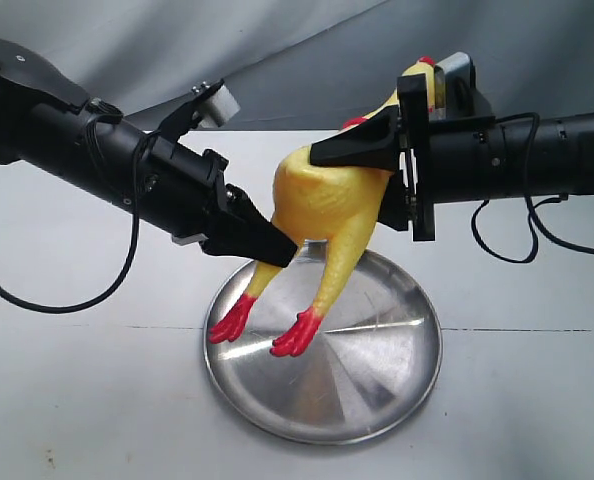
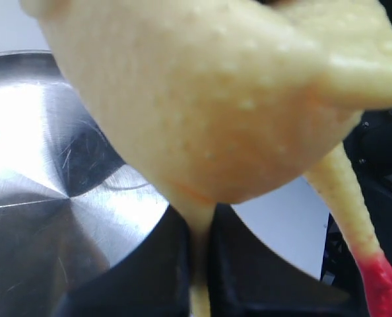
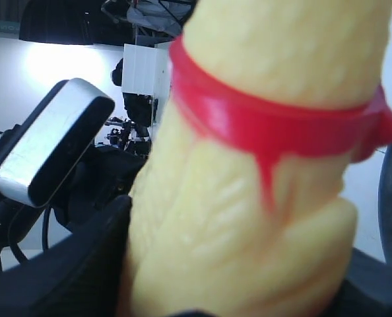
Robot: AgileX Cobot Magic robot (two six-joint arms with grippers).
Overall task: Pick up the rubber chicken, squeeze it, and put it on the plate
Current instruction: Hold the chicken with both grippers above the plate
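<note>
The yellow rubber chicken hangs in the air above the steel plate, red feet dangling just over the plate's left part and head up at the right. My left gripper is shut on one thin leg just below the plump body; the left wrist view shows the leg pinched between the black fingers, with the body above and the plate behind. My right gripper is shut on the chicken's upper body, just below the red neck band.
The plate lies on a white table with a grey cloth backdrop behind. Black cables hang from both arms. The left arm's wrist camera shows close by in the right wrist view.
</note>
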